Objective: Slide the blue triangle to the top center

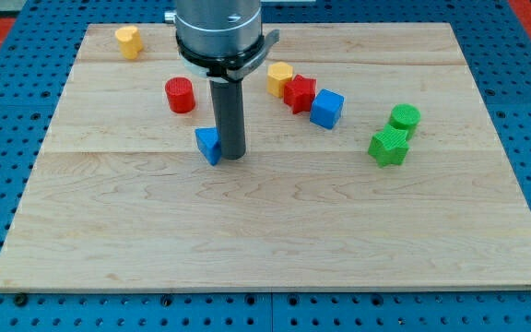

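The blue triangle [208,145] lies on the wooden board [275,231], a little left of its middle. My tip [232,156] stands right next to the triangle, on its right side, touching or almost touching it. The dark rod rises from there to the arm's grey body at the view's top centre, which hides part of the board's top edge.
A red cylinder [180,94] is above and left of the triangle. A yellow block [128,41] is at the top left. A yellow block [279,78], a red block [299,93] and a blue cube [326,108] form a row to the right. A green cylinder [404,118] and a green block [388,146] are further right.
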You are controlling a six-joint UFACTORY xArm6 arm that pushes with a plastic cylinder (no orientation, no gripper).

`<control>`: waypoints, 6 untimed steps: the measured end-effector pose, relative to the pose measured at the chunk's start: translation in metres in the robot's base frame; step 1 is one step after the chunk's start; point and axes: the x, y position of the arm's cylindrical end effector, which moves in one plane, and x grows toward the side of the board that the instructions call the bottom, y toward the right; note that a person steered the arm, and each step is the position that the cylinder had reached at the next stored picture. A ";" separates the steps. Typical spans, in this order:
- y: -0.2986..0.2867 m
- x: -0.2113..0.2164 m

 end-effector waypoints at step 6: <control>-0.040 -0.167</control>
